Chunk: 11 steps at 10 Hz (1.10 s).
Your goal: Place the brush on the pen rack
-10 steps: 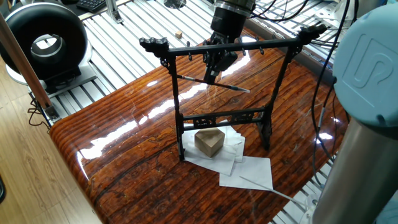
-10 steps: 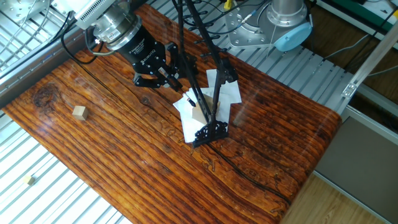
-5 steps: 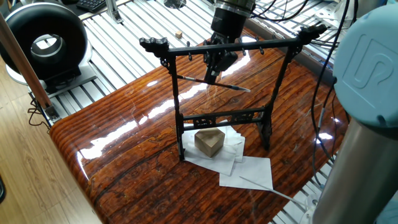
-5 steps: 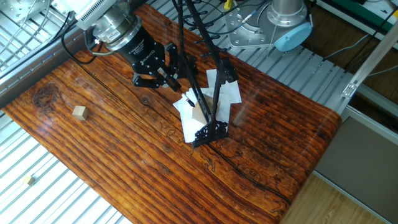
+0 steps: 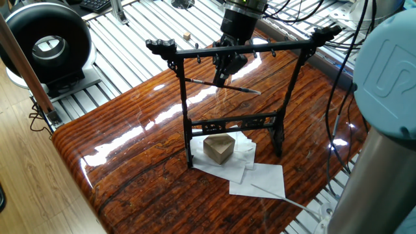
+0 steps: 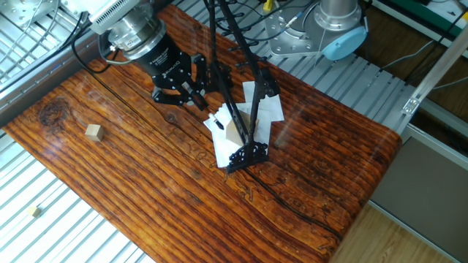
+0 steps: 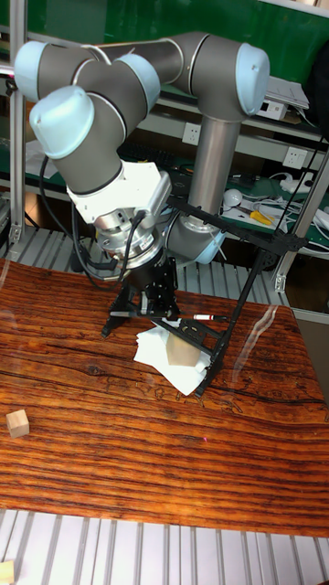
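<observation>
Gripper [image 5: 223, 78]: fingers pinched on the brush, holding it near mid-shaft.
Brush [image 5: 221, 85]: lying roughly level in the air just below the top bar, between the uprights.
Rack [image 5: 184, 110]: upright on the wooden table [image 5: 130, 156], its feet on white papers [image 5: 260, 179].
Block [image 5: 218, 148]: on the papers under the rack.

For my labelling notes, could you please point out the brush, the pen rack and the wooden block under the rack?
brush [image 5: 201, 82]: one fixed view, on its dark shaft.
pen rack [image 5: 260, 47]: one fixed view, on the top crossbar.
wooden block [image 5: 218, 148]: one fixed view, on its front face.
</observation>
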Each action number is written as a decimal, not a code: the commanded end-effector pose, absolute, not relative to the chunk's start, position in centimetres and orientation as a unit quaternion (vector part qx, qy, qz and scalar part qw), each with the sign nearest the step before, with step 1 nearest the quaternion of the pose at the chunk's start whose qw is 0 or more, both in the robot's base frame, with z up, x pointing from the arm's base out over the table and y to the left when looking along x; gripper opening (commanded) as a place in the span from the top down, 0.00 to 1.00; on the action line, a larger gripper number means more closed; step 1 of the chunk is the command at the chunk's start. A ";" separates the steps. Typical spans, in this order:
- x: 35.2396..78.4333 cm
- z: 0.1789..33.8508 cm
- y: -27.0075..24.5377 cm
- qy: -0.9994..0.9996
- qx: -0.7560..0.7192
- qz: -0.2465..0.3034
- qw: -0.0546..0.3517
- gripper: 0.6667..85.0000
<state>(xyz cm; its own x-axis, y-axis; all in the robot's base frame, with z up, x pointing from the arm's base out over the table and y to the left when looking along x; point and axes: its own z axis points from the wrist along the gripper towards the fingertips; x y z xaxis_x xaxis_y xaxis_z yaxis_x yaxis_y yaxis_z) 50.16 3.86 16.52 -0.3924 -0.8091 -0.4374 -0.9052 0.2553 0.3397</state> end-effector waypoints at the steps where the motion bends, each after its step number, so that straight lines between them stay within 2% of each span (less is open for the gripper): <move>1: 51.3 16.8 4.3 0.793 -0.533 0.272 0.109 1.00; 6: 51.3 17.8 5.7 0.796 -0.511 0.301 0.119 1.00; 10: 51.6 19.1 5.4 0.795 -0.504 0.323 0.097 1.00; 11: 51.8 19.8 6.4 0.794 -0.490 0.346 0.100 1.00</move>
